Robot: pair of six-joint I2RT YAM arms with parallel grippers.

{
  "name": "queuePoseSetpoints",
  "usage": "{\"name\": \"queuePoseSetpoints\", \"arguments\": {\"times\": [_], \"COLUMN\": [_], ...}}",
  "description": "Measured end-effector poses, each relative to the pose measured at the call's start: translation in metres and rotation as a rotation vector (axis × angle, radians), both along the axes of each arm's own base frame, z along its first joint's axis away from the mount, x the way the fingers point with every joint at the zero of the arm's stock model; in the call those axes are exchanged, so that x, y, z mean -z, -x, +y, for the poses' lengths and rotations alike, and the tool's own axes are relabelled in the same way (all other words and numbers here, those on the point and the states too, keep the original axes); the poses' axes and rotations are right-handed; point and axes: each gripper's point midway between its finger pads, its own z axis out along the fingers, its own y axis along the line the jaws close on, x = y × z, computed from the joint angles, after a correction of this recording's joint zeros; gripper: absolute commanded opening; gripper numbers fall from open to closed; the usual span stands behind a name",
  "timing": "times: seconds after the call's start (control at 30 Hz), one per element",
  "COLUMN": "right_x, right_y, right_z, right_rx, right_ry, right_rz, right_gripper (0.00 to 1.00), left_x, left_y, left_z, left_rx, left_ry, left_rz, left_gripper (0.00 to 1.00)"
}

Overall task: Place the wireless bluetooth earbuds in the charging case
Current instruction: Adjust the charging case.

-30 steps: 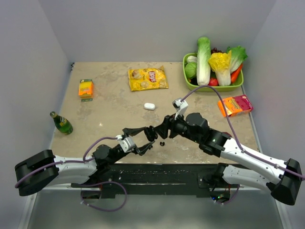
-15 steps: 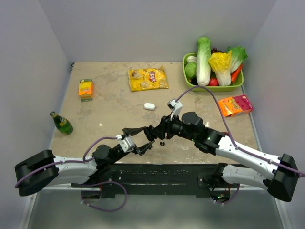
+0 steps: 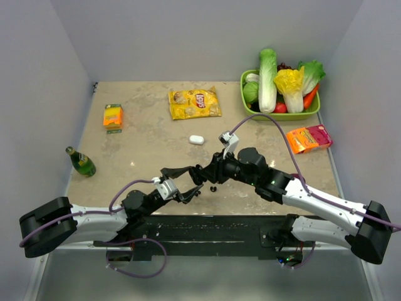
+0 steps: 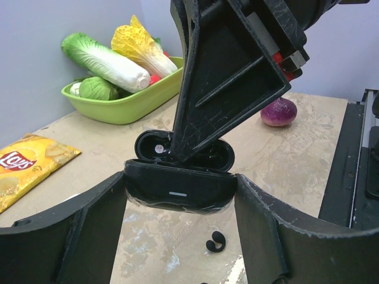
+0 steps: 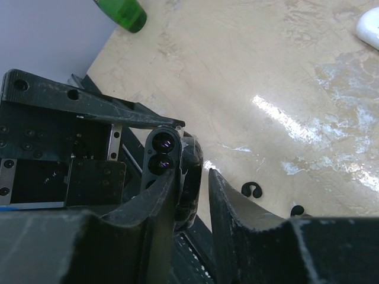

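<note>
Charging case (image 4: pixel 177 184) clamped in left pincer (image 4: pixel 180 196); right pincer (image 5: pixel 198 177) blocks its interior, grip unclear.

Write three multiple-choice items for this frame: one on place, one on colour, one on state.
1. Where is the black charging case? A on the table; B between the left gripper's fingers; C in the vegetable tray.
2. What colour is the vegetable tray? A green; B red; C white.
3. The case's lid is: A shut; B open; C missing.
Key: B, both fingers clamp it in the left wrist view; A, its rim is lime green; B, the lid stands raised behind the body.
</note>
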Motion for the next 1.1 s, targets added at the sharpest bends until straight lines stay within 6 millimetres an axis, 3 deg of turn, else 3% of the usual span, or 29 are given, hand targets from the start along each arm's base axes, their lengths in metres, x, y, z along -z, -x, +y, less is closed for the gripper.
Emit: {"name": "queuePoseSetpoints", "arguments": {"times": [0.23, 0.33, 0.37, 0.43, 0.53, 0.57, 0.83, 0.87, 0.9, 1.1], "right_x": [0.001, 0.003, 0.004, 0.005, 0.007, 0.008, 0.006, 0.006, 0.006, 0.007], "right_y": [0.001, -0.001, -0.001, -0.001, -0.001, -0.001, 0.0, 0.0, -0.001, -0.004], "right_z": [0.0, -0.002, -0.002, -0.003, -0.005, -0.006, -0.007, -0.007, -0.007, -0.009], "right_rx": [-0.005, 0.001, 0.003, 0.002, -0.005, -0.008, -0.024, -0.025, -0.026, -0.023], "right_ry": [0.002, 0.016, 0.022, 0.032, 0.054, 0.061, 0.087, 0.089, 0.089, 0.106], "right_rz": [-0.001, -0.007, -0.009, -0.014, -0.021, -0.024, -0.05, -0.052, -0.054, -0.076], "right_gripper": [0.19, 0.1, 0.01, 0.0, 0.0, 0.0, 0.0, 0.0, 0.0, 0.0], "left_x": [0.0, 0.001, 0.002, 0.004, 0.007, 0.007, 0.006, 0.006, 0.006, 0.008], "left_y": [0.0, -0.001, 0.0, -0.001, -0.001, -0.001, -0.002, -0.002, -0.002, -0.009], "left_z": [0.0, 0.0, 0.0, -0.001, -0.002, -0.002, -0.002, -0.002, -0.002, 0.003], "left_rx": [-0.001, -0.004, -0.004, -0.006, -0.006, -0.005, -0.011, -0.013, -0.014, -0.062], "left_ry": [0.001, -0.002, -0.004, -0.009, -0.016, -0.017, -0.005, -0.005, -0.004, 0.007], "left_rz": [0.0, 0.003, 0.004, 0.009, 0.014, 0.015, 0.022, 0.023, 0.024, 0.053], "left_gripper": [0.0, 0.0, 0.0, 0.04, 0.2, 0.32, 0.63, 0.72, 1.0, 1.0]}}
